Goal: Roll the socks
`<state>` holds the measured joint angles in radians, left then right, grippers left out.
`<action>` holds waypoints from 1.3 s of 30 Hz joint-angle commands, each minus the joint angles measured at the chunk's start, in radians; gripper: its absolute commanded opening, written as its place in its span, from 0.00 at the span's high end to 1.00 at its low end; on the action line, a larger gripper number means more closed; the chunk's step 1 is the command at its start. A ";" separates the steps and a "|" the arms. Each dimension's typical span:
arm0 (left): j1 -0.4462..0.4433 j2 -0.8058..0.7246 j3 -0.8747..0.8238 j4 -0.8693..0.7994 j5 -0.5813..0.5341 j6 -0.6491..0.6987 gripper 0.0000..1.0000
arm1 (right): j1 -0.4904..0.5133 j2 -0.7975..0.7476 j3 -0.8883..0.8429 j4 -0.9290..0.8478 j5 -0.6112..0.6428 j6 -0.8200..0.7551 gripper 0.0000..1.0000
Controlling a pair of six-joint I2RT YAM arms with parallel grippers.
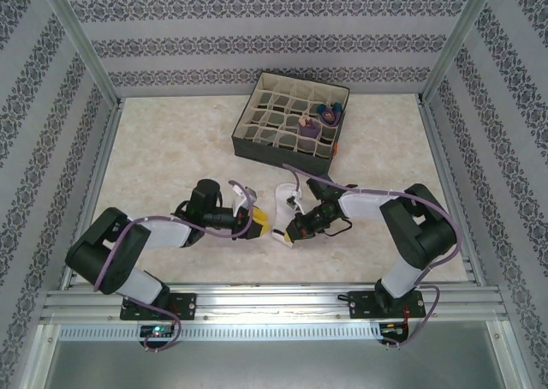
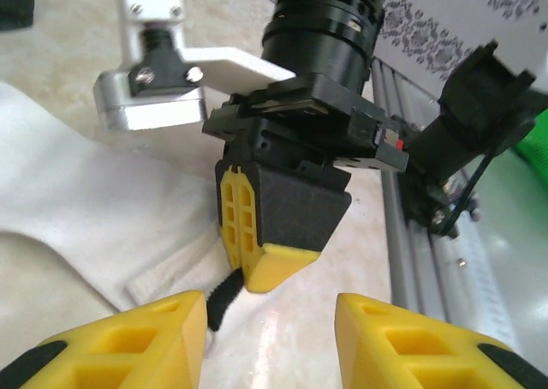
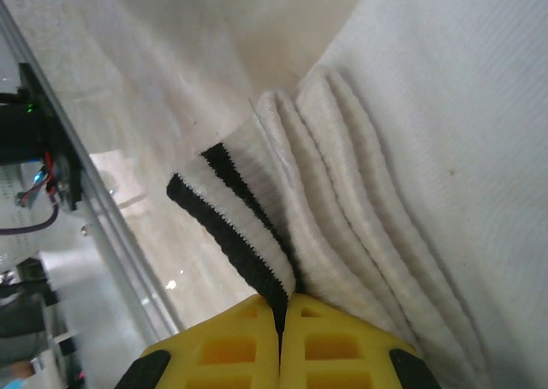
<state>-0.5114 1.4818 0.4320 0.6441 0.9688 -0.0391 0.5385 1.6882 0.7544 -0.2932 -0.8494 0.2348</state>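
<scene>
While right gripper (image 3: 280, 308) pinches white sock (image 3: 411, 132) cuff, left gripper (image 2: 271, 316) stands part-open, empty; box (image 1: 278, 152) beyond holds purple socks (image 1: 329, 112)

No lettering, label, brand or number is showing legibly. A small red and white patch (image 2: 392, 140) is sitting on the black housing (image 2: 300, 119) of the right tool (image 2: 267, 276), too blurred to read.

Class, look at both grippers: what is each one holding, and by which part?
The right gripper pinches the white sock by its black-striped cuff; the left gripper is open, holding nothing.
</scene>
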 commanded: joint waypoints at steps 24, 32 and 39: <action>-0.216 0.133 0.145 -0.357 -0.261 0.507 0.50 | 0.000 0.030 0.056 -0.123 -0.201 -0.077 1.00; -0.216 0.136 0.136 -0.362 -0.245 0.494 0.64 | 0.012 0.030 0.057 -0.132 -0.189 -0.081 1.00; -0.208 0.174 0.226 -0.516 -0.185 0.375 1.00 | -0.010 -0.070 0.026 -0.073 -0.075 -0.050 0.62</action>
<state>-0.7189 1.6310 0.6125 0.2283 0.7364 0.3950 0.5385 1.6909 0.7925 -0.4030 -0.9581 0.1909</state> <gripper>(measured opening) 0.054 0.338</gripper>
